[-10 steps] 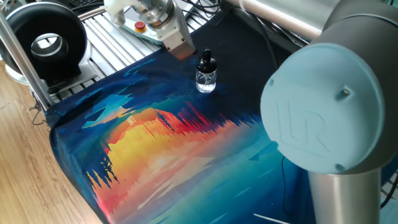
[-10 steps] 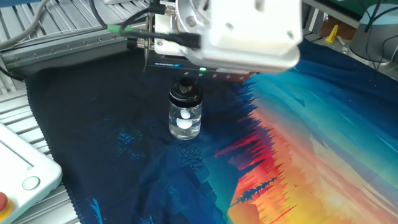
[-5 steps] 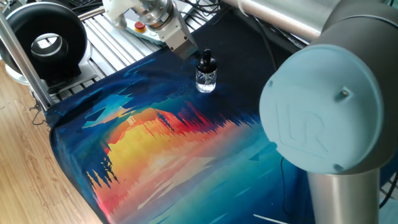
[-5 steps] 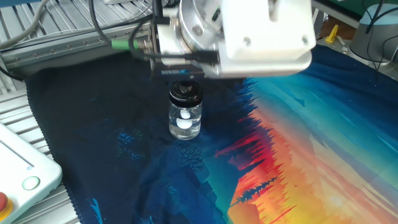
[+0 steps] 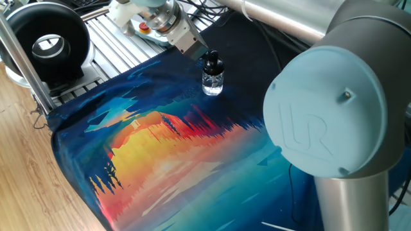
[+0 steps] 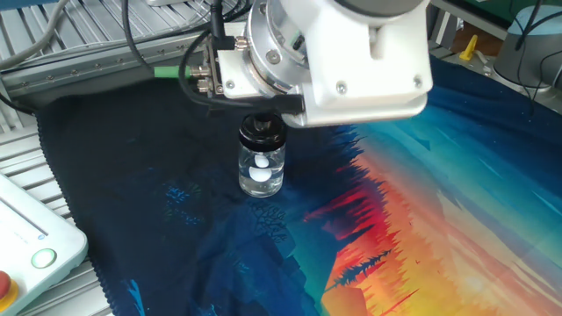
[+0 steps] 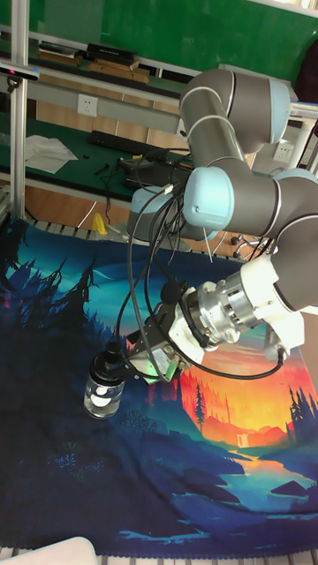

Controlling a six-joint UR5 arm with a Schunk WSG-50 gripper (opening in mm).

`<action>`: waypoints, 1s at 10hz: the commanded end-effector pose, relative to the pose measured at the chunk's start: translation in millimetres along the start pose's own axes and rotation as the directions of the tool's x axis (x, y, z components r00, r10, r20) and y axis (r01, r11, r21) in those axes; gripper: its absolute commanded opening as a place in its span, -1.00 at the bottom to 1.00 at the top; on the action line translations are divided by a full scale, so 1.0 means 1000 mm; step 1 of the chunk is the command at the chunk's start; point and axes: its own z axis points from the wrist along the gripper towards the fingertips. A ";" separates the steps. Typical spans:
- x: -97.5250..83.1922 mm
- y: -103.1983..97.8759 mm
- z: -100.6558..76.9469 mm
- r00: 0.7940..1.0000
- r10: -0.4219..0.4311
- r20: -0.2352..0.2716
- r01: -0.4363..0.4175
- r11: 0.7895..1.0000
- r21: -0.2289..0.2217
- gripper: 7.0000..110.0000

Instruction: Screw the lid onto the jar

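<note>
I am looking at the claw (image 7: 132,360) reaching in at a slant toward the top of the jar (image 7: 104,388); in the tall fixed view its tip is sitting just beside the black lid (image 7: 109,357). I cannot tell whether its fingers are spread or closed, since the wrist body is covering them in both table views. In one fixed view the claw (image 5: 200,52) is coming in from the upper left and meeting the lid (image 5: 212,62), which is sitting on the neck of the jar (image 5: 212,82). From the other fixed view I am seeing most of the lid under the white wrist housing, with the jar (image 6: 262,169) standing upright below it and white pieces showing inside the glass. The jar is resting on the dark blue part of the printed cloth (image 5: 160,154), away from the orange sunset patch. A black ring-shaped device (image 5: 45,43) is sitting off the cloth, well apart from the jar.
</note>
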 end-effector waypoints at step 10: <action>0.001 0.021 0.016 1.000 -0.030 0.004 0.030 0.996 -0.087 -0.28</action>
